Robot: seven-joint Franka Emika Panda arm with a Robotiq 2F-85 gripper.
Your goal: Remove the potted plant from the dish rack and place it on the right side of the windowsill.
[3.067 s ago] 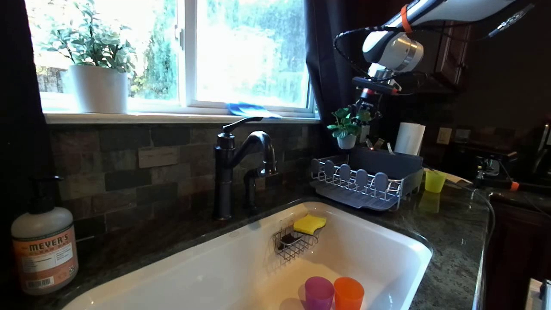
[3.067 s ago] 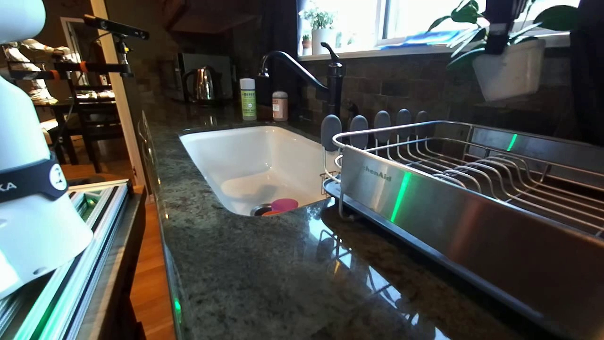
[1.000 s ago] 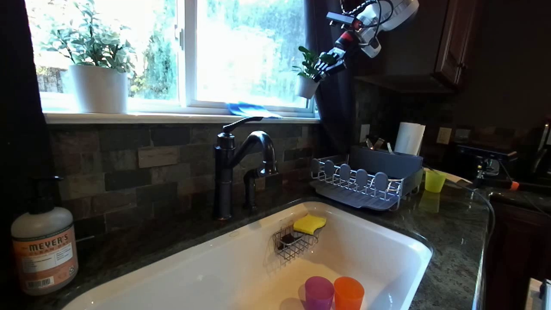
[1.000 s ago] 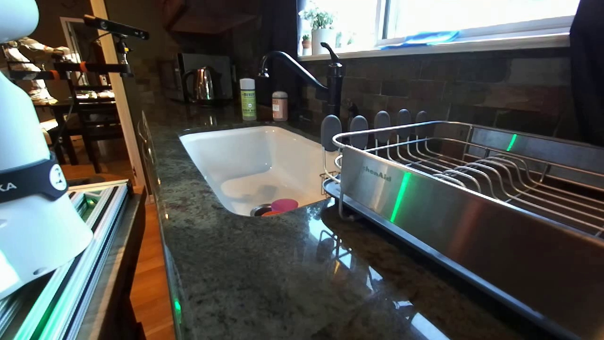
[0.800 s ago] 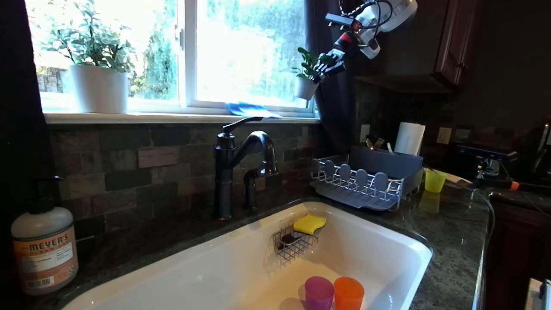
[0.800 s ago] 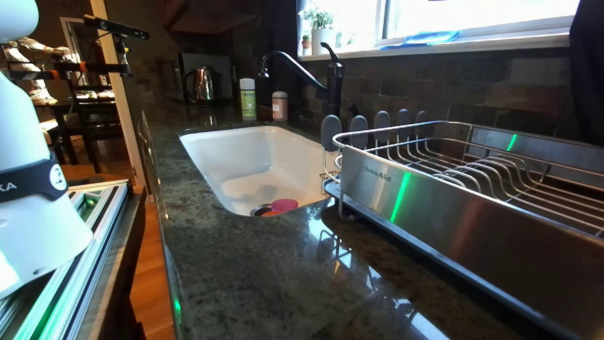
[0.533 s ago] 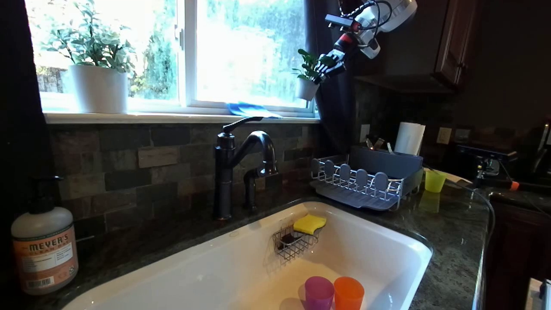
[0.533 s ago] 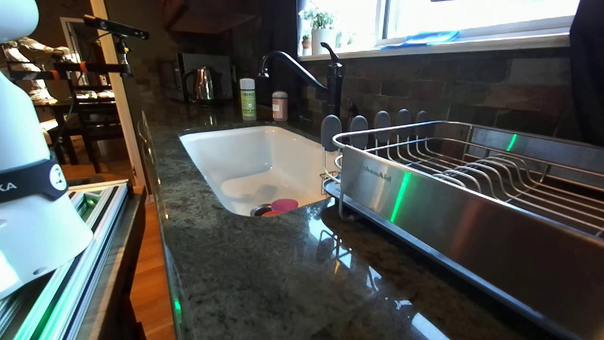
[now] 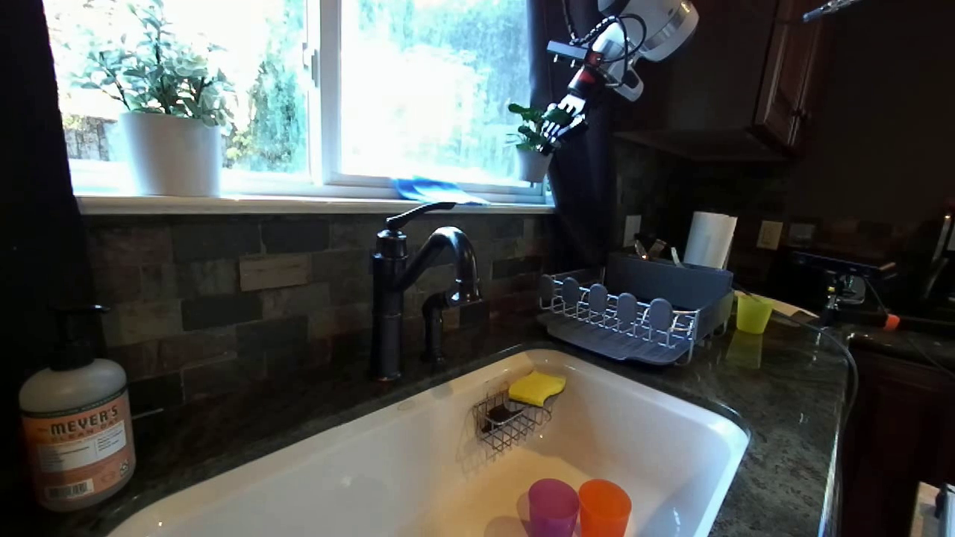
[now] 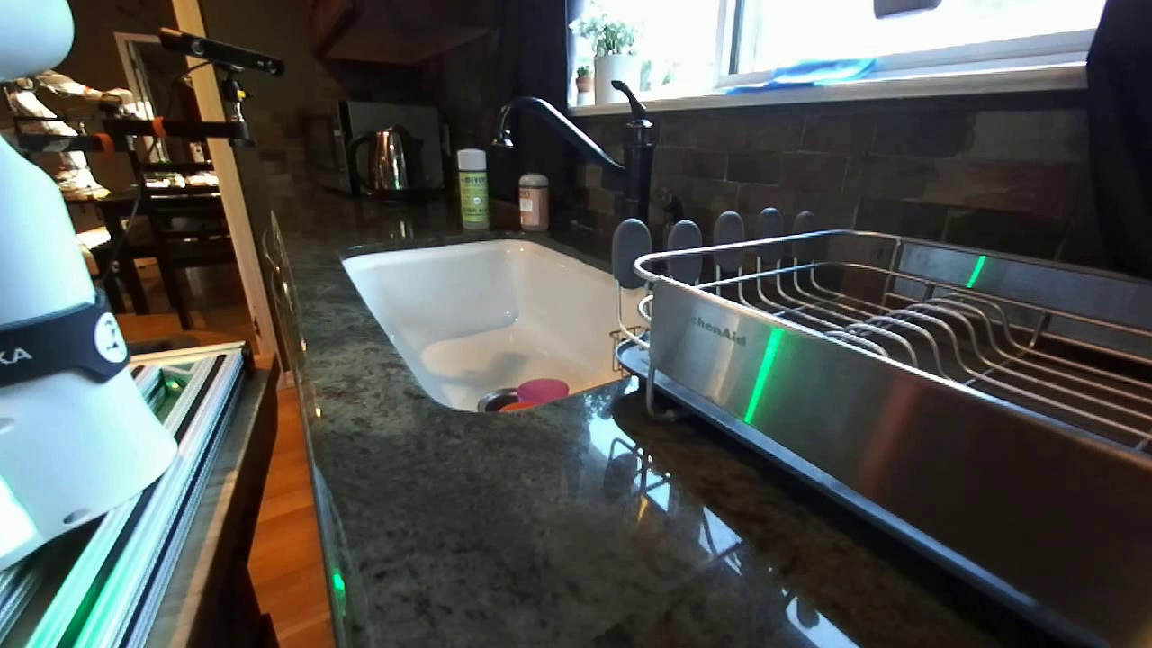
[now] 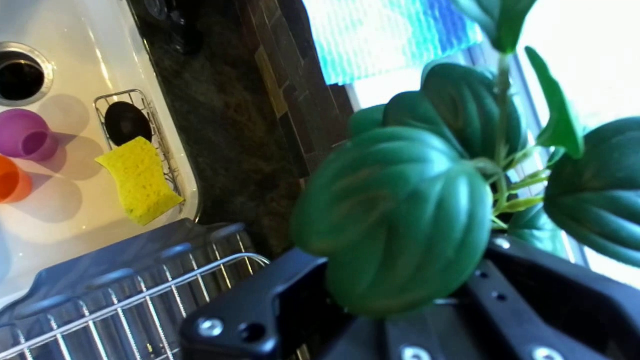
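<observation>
The potted plant, green leaves in a small white pot, hangs in an exterior view before the window's right end. My gripper is shut on it, apparently at the pot's rim. The pot's bottom is above the right end of the pale windowsill, with a visible gap. Only the pot's dark underside shows at the top of an exterior view. In the wrist view large leaves hide the fingertips and pot. The silvery dish rack stands below on the counter; it also shows in the wrist view.
A blue cloth lies on the sill left of the plant. A larger bushy plant in a white pot stands at the sill's left. A dark curtain hangs beside my gripper. The dark faucet rises below the sill.
Over about three seconds my gripper has carried the plant from above the dish rack up and left to the window. In the last half second it has lowered slightly.
</observation>
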